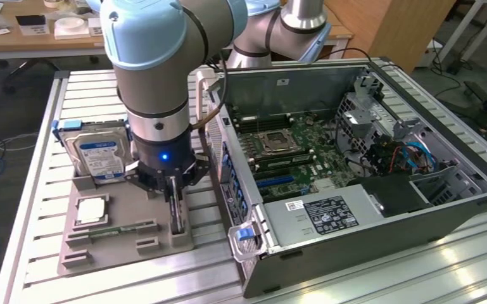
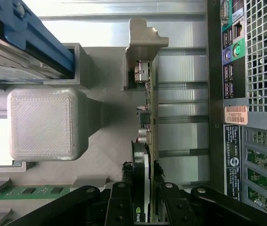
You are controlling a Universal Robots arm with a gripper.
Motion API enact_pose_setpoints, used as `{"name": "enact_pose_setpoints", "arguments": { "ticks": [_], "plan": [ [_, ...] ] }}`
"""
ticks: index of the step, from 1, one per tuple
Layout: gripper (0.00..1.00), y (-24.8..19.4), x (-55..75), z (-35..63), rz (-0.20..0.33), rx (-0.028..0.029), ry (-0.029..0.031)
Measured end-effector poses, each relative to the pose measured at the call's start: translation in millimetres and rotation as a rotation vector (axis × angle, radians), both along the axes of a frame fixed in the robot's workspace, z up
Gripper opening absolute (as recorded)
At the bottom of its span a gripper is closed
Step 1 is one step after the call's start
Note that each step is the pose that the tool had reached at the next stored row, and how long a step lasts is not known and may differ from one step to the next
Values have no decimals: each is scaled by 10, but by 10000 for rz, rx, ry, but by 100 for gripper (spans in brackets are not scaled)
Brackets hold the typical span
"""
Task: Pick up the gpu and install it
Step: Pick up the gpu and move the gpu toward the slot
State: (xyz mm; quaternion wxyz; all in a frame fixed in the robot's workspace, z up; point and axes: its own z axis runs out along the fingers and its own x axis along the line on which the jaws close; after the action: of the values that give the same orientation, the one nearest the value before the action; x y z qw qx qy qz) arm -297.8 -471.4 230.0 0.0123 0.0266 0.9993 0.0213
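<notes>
The claw (image 1: 172, 190) sits straight above the gpu (image 1: 175, 218), which stands on edge in a slot of the grey holder (image 1: 99, 253) on the tabletop (image 1: 45, 209), at lower left of the exterior view. The open computer case (image 1: 370, 247) lies just to its right. The wrist view adds the contact: the fingers (image 2: 123, 202) are closed on both faces of the card, whose long axis runs away from the claw to its silver bracket (image 2: 142, 40).

gpu (image 2: 148, 117) x1 | hdd (image 1: 99, 155) x1 | ram stick (image 1: 116, 232) x1 | pc case (image 1: 446, 212) x1 | tray (image 1: 99, 256) x1
</notes>
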Motion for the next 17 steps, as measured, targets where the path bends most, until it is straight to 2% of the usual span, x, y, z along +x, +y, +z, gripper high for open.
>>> {"name": "enact_pose_setpoints", "arguments": {
  "ticks": [11,17],
  "plan": [
    [27,0,-1,234,13,-2,1],
    [27,0,-1,397,17,-2,1]
  ]
}}
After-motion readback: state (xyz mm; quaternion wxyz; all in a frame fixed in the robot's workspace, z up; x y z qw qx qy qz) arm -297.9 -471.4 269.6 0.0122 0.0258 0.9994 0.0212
